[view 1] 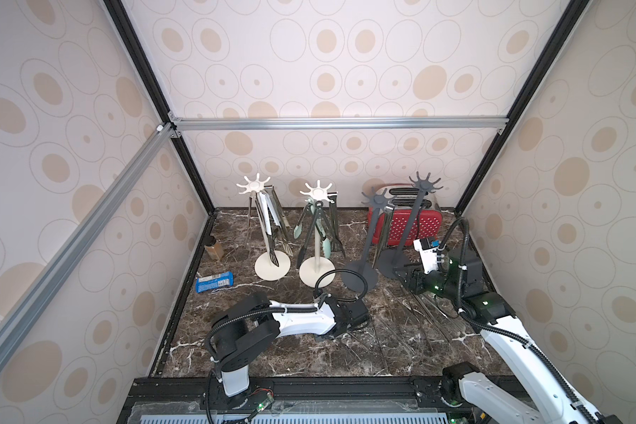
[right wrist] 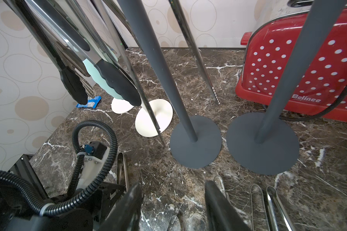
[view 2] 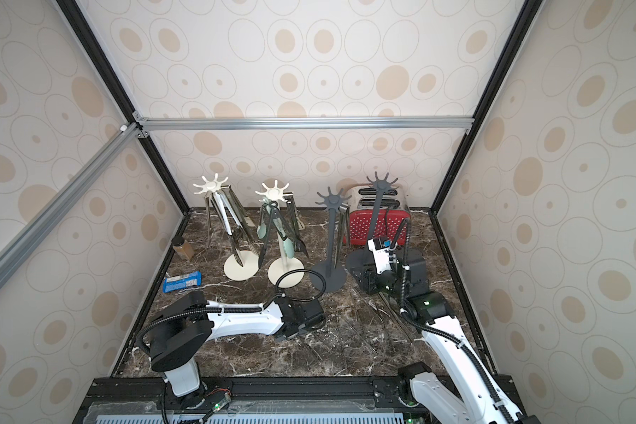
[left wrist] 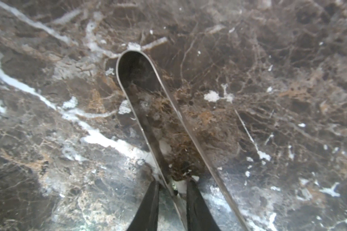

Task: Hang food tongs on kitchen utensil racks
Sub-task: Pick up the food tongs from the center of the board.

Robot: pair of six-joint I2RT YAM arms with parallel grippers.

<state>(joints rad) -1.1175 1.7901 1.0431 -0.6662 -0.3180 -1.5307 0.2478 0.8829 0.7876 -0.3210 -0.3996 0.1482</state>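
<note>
One word reads, "Belinee", on the toaster [right wrist: 300,76]; left hand [left wrist: 172,182] straddles tongs [left wrist: 153,144] unclenched, right hand [right wrist: 174,185] gapes empty.

White arms [view 1: 302,320], black ribbed cables [right wrist: 113,144].

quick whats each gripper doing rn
left gripper: slightly open, straddling one arm of the steel tongs on the table, not clamped yet
right gripper: open, holding nothing
</note>
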